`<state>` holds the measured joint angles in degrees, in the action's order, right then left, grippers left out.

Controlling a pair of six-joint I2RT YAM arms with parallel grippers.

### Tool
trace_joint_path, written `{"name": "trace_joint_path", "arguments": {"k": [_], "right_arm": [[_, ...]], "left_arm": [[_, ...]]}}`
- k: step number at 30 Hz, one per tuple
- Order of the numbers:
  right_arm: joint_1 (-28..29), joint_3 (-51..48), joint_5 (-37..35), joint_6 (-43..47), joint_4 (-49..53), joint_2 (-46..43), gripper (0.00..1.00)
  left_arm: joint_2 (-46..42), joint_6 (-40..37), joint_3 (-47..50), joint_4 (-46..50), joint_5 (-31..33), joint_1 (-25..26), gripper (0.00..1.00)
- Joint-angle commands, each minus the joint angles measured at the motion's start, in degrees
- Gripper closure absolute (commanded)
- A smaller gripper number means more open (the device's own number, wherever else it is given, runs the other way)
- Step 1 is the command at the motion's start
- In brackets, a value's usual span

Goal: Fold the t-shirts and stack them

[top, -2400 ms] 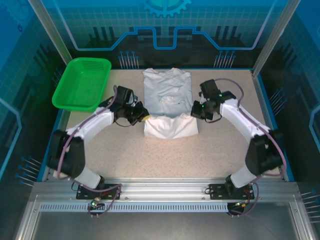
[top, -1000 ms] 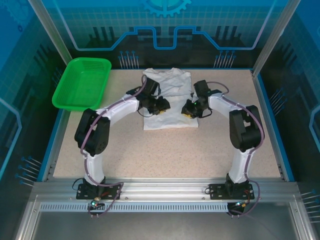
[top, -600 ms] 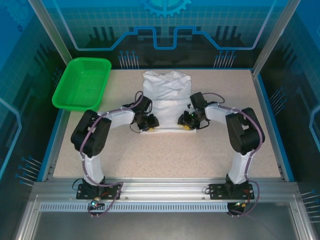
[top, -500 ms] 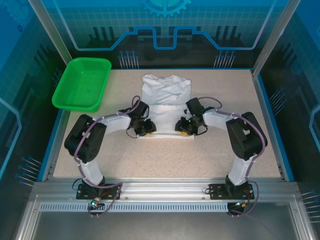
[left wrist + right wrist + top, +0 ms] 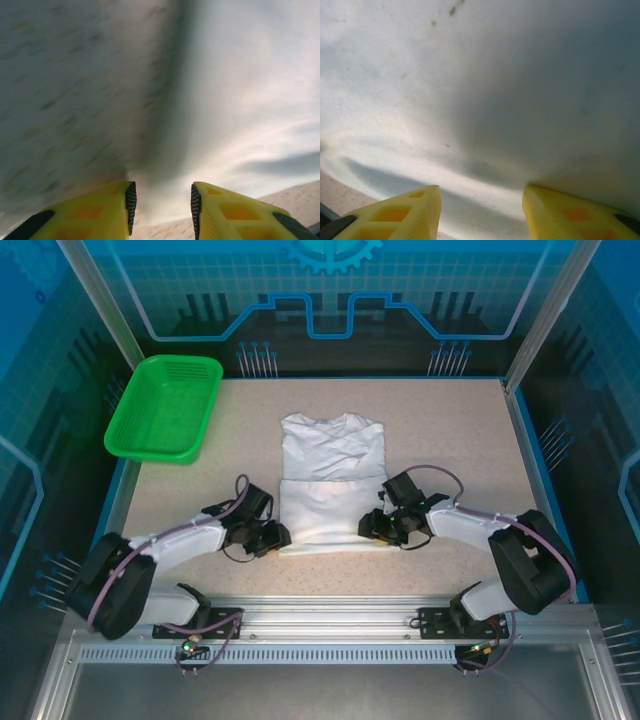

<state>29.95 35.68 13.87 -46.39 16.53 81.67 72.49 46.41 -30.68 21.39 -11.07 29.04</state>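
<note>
One white t-shirt (image 5: 330, 480) lies flat in the middle of the table, its near part folded over into a smooth band and its collar at the far end. My left gripper (image 5: 277, 536) sits low at the shirt's near left corner. In the left wrist view my left gripper (image 5: 162, 202) is open, with the blurred t-shirt (image 5: 250, 100) just ahead and nothing between the yellow fingers. My right gripper (image 5: 376, 525) rests at the near right edge. In the right wrist view my right gripper (image 5: 482, 205) is open above the t-shirt (image 5: 495, 75).
A green mesh basket (image 5: 180, 359) stands at the far left corner. The speckled table (image 5: 460, 440) has bare room to the right and left of the shirt. A blue raised edge rims the table, with the metal rail close behind both grippers.
Both arms drew back toward the near edge, and the shirt slid nearer with them. Both grippers then opened and let the cloth go.
</note>
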Motion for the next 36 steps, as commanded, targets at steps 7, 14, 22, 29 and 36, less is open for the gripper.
{"name": "trace_joint_path", "arguments": {"k": [7, 14, 22, 29, 36], "right_arm": [[0.00, -1.99, -10.99, -5.01, 16.05, -17.31, 0.35], [-8.85, -1.03, -6.48, 2.50, 19.33, -24.82, 0.36], [-12.97, 15.24, 1.35, 9.22, 14.47, -1.87, 0.79], [-15.54, 25.02, 1.05, 10.36, 11.78, 16.12, 0.83], [-19.59, 25.69, 0.18, 10.39, 11.18, 24.14, 0.80]], "left_arm": [[-9.00, -1.77, -9.68, 14.35, 4.55, -0.07, 0.55], [-8.55, 0.71, -10.25, 5.52, -8.86, 0.00, 0.47], [12.01, -1.50, -23.91, -3.94, -10.16, -0.38, 0.67], [29.29, -4.96, -31.71, -6.37, -5.85, -3.20, 0.72], [32.82, -4.62, -28.99, -5.04, 2.27, -5.89, 0.72]]}}
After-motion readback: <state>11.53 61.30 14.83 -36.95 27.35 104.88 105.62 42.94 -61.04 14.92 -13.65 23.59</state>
